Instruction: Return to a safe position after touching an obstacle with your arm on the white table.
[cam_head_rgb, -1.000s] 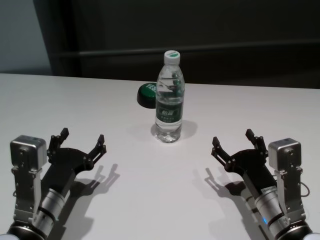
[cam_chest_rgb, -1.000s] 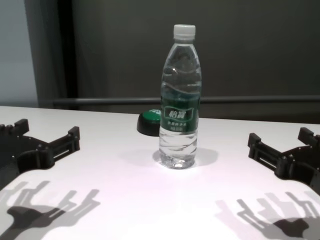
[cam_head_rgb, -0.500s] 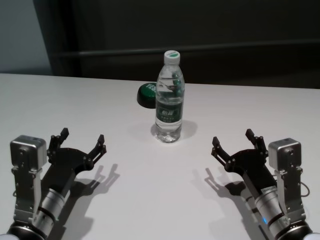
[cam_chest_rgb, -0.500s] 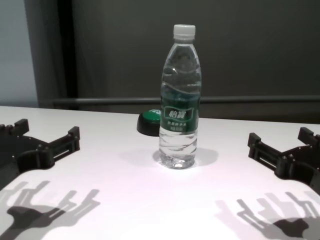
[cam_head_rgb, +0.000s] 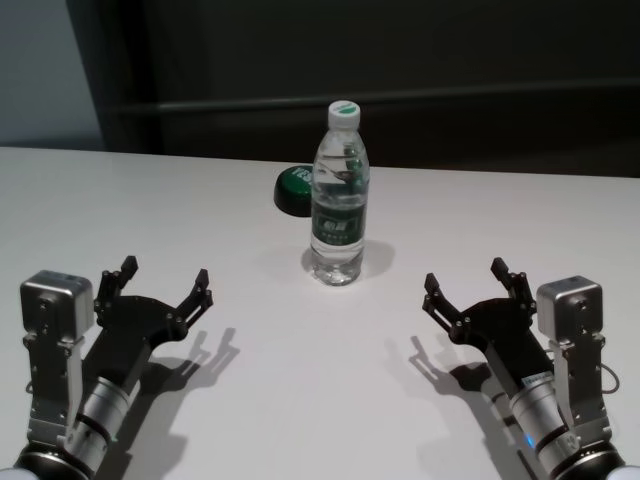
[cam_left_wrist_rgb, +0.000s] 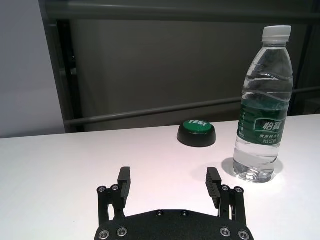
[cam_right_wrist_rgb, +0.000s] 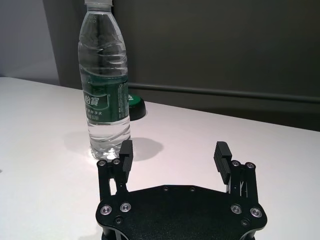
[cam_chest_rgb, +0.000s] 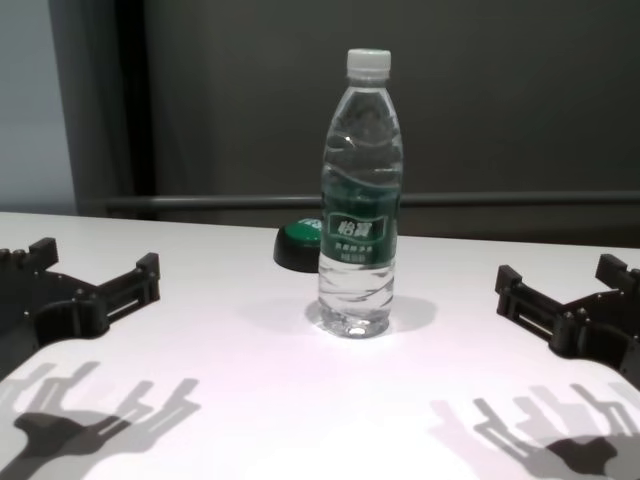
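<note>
The obstacle (cam_head_rgb: 339, 200) is a clear water bottle with a white cap and dark green label, upright mid-table on the white table (cam_head_rgb: 300, 400); it also shows as the obstacle (cam_chest_rgb: 360, 200), the obstacle (cam_left_wrist_rgb: 262, 105) and the obstacle (cam_right_wrist_rgb: 104, 85). My left gripper (cam_head_rgb: 165, 280) hovers low at the near left, open and holding nothing, well clear of the bottle. At the near right my right gripper (cam_head_rgb: 470, 283) is likewise open and empty. Both show again as left gripper (cam_chest_rgb: 95, 270), right gripper (cam_chest_rgb: 560, 285), left gripper (cam_left_wrist_rgb: 169, 185) and right gripper (cam_right_wrist_rgb: 174, 156).
A low black button with a green top (cam_head_rgb: 294, 187) sits just behind the bottle, toward the left. The table's far edge (cam_head_rgb: 500, 172) runs in front of a dark wall with a horizontal rail.
</note>
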